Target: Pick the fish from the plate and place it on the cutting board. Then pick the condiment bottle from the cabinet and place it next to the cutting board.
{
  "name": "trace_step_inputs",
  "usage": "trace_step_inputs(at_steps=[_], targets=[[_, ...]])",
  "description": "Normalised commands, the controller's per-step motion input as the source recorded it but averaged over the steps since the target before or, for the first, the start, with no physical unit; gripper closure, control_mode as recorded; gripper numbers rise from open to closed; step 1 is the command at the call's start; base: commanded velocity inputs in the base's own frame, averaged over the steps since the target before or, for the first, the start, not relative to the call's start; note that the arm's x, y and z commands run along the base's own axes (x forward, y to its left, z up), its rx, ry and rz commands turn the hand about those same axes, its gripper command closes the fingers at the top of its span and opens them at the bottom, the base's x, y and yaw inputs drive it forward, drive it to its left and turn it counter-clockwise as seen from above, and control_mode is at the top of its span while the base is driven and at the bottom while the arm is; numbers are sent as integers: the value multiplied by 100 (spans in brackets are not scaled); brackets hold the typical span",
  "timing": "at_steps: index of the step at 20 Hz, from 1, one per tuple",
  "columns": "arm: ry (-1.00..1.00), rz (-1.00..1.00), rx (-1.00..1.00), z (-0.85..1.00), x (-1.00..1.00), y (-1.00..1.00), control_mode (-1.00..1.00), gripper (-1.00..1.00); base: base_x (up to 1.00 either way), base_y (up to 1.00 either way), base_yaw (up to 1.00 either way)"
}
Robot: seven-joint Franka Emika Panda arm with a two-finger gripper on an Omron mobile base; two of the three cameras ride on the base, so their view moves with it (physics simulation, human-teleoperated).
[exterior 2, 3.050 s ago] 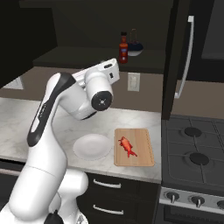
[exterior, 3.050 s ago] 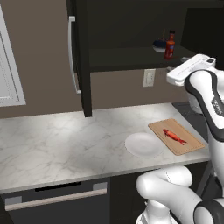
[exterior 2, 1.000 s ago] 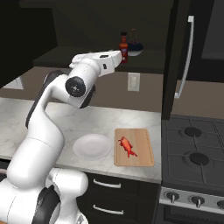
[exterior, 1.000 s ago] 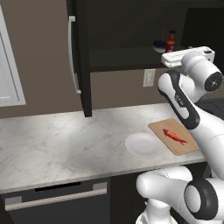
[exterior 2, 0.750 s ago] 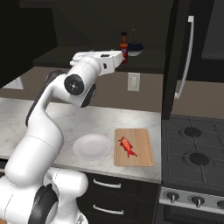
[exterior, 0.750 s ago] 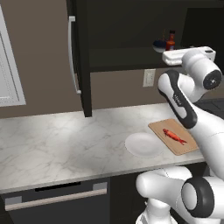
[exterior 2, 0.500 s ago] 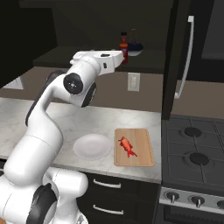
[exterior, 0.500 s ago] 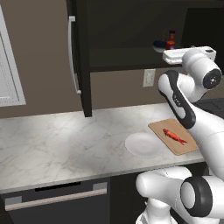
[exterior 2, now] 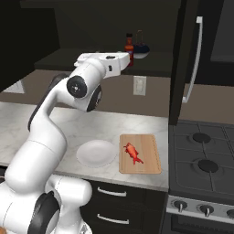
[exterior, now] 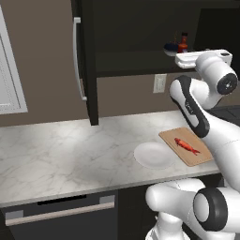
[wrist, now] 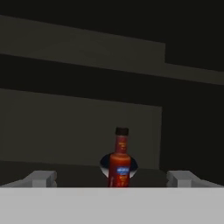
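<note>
The red condiment bottle [wrist: 119,159] with a black cap stands upright on the shelf of the dark cabinet [exterior: 126,61], straight ahead in the hand view. My gripper [wrist: 112,181] is open, its fingertips [wrist: 41,178] wide apart, and it is still short of the bottle [exterior: 183,43]. In the base views the gripper [exterior: 178,58] is level at the shelf's front edge, pointing in at the bottle [exterior 2: 130,44]. The red-orange fish [exterior: 186,145] lies on the tan cutting board [exterior: 199,159]. Left of the board sits the white plate [exterior: 153,155], bare.
A dark blue bowl [wrist: 105,165] sits right behind the bottle on the shelf. The cabinet door [exterior: 86,61] with its silver handle hangs open to the left. A wall outlet [exterior: 160,83] is under the shelf. A stove [exterior 2: 203,164] stands right of the board.
The hand has risen slightly to shelf height and edged toward the bottle. Fish, board and plate have not moved.
</note>
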Motion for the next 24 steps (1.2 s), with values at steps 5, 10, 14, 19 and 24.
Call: trace_step_inputs(at_steps=[5, 10, 14, 19, 24], targets=[[0, -1, 0, 0, 14, -9, -100, -100, 0, 0, 0], [0, -1, 1, 0, 10, -8, -100, -100, 0, 0, 0], [0, 0, 1, 2, 4, -6, -100, -100, 0, 0, 0], [0, 0, 1, 7, 1, 0, -100, -100, 0, 0, 0], [0, 0, 0, 13, 0, 0, -100, -100, 0, 0, 0]])
